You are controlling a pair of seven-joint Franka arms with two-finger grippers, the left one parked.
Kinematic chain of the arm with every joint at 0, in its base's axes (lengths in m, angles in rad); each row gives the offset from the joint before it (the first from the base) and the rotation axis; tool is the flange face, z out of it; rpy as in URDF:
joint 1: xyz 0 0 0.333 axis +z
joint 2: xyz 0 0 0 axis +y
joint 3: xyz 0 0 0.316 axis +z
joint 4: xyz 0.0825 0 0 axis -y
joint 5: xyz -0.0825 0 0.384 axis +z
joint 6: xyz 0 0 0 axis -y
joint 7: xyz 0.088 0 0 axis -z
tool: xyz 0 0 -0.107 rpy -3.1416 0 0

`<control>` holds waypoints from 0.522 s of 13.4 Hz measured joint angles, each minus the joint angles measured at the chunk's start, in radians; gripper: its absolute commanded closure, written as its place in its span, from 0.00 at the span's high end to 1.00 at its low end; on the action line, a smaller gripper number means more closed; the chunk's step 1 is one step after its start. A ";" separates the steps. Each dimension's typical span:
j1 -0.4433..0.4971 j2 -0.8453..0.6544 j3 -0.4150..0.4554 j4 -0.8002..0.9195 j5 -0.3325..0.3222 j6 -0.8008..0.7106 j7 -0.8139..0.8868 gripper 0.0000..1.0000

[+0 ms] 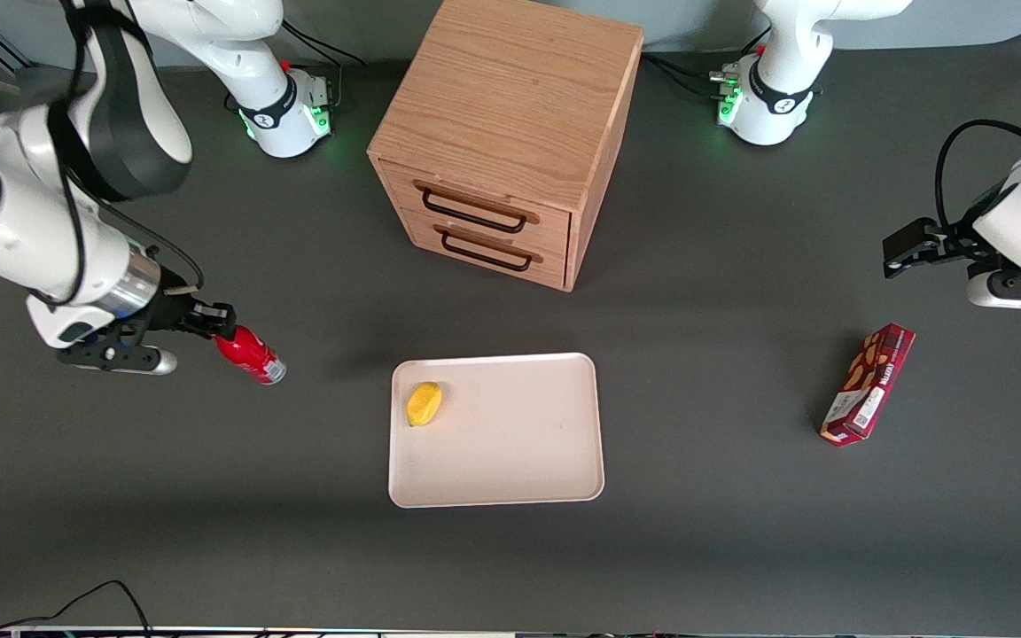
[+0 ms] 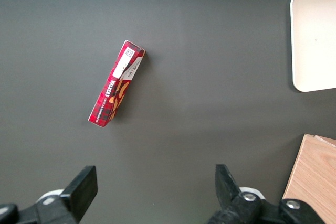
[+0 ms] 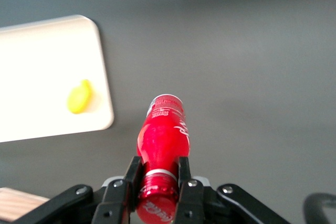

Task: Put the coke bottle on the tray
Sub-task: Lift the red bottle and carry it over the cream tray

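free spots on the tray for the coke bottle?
The gripper, off the tray toward the working arm's end, is shut on the coke bottle. The tray is bare except for a lemon near the edge closest to the bottle. Free: everything from the lemon toward the snack box.

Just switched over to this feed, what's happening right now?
The right arm's gripper is shut on the coke bottle, clamping it near the cap end, off the tray toward the working arm's end of the table. The bottle is about upright, its base pointing down at the table. It is not on the tray yet. A small yellow lemon-like object already lies on the tray. The wooden drawer cabinet is farther from the front camera, and a red snack box lies toward the parked arm's end.
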 measured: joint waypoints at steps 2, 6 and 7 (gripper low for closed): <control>0.077 0.061 0.001 0.171 -0.009 -0.107 0.087 0.00; 0.196 0.310 -0.001 0.456 -0.041 -0.162 0.222 0.00; 0.209 0.376 -0.002 0.500 -0.043 -0.137 0.234 0.00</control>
